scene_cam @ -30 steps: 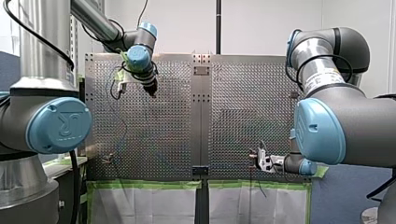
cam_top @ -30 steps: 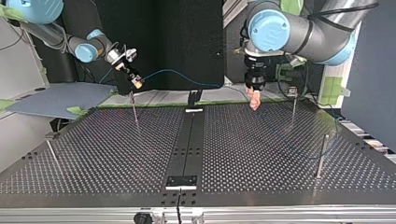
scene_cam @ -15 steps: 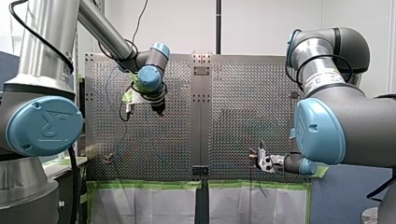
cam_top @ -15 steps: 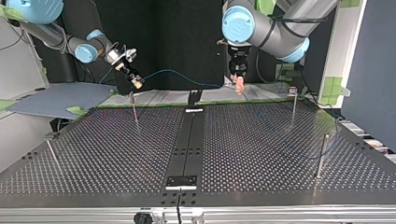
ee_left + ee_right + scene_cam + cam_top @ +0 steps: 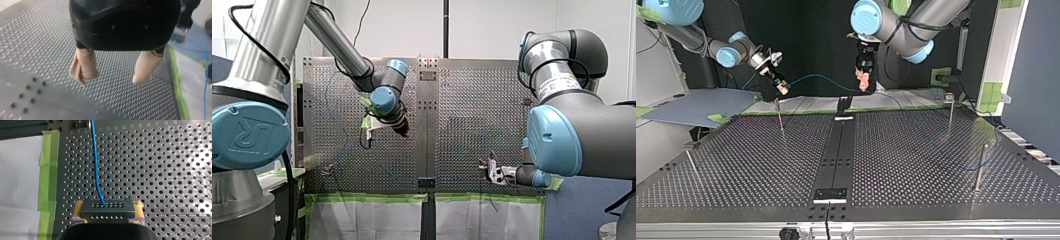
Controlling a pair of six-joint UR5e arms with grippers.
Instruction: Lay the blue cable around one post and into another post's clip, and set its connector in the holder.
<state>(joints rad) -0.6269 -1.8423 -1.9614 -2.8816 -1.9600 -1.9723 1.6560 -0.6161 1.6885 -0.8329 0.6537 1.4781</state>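
Observation:
In the right wrist view my right gripper (image 5: 108, 204) is shut on the black connector (image 5: 107, 211), its yellow pads on both sides. The blue cable (image 5: 96, 162) runs out of the connector over the perforated plate. In the top view my right gripper (image 5: 778, 86) holds the connector above a thin post (image 5: 780, 116), and the blue cable (image 5: 823, 76) arcs from it toward my left gripper (image 5: 864, 84). My left gripper (image 5: 110, 81) hangs open above the plate with nothing between its beige fingers (image 5: 83, 66). Part of the cable (image 5: 205, 70) shows beside it.
More thin posts stand at the top view's right (image 5: 950, 114) (image 5: 980, 167) and at its left (image 5: 691, 166). The cable loops faintly around the right-hand posts. A black centre strip (image 5: 836, 160) splits the table. Green tape (image 5: 47, 170) edges the plate.
My left arm has swung across the back of the table toward its middle, ending close to the hanging cable. My right arm and the connector have stayed put.

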